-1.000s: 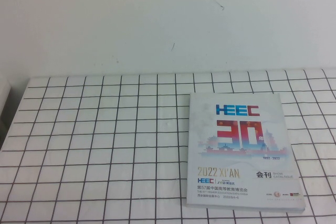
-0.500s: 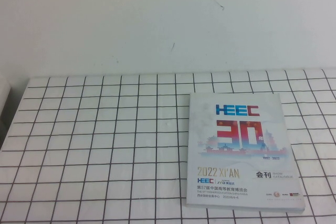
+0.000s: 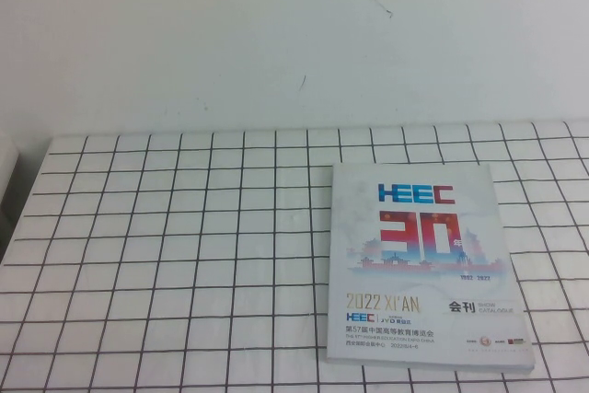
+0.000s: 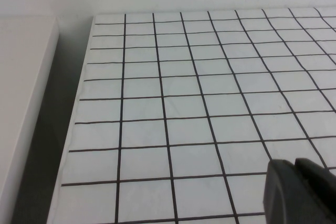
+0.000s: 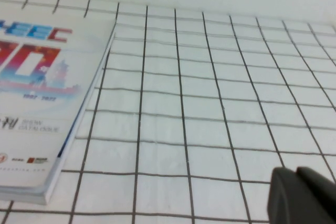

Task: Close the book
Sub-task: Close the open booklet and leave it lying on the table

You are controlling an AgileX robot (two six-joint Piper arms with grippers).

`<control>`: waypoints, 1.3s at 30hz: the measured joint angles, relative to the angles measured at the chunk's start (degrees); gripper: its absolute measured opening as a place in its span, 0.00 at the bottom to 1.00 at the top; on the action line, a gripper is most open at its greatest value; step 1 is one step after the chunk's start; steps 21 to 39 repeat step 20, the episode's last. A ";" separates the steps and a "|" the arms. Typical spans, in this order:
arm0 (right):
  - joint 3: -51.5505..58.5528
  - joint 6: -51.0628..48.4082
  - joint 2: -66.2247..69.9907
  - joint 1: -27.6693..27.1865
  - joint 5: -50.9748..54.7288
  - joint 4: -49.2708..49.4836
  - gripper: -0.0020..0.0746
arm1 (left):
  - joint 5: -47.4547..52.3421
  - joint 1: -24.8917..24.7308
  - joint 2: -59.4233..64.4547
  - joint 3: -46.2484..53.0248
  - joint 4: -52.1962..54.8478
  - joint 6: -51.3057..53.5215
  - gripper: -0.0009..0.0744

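Note:
The book (image 3: 423,264) lies flat and closed on the checked tablecloth (image 3: 184,246), right of centre and near the front edge, cover up with "HEEC 30" printed on it. Neither arm shows in the high view. In the right wrist view the book (image 5: 37,93) lies well off to one side of my right gripper (image 5: 295,171), whose dark fingers rest together with nothing between them. My left gripper (image 4: 296,167) hovers over bare cloth, fingers together and holding nothing; the book is out of that view.
A white wall rises behind the table. The cloth's left edge (image 4: 73,145) drops into a dark gap beside a white ledge (image 4: 23,103). Bare checked cloth covers the left half of the table.

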 joint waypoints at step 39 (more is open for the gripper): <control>0.00 -3.48 -0.27 -0.24 0.12 3.52 0.02 | 0.03 0.00 0.00 -0.09 0.00 0.00 0.01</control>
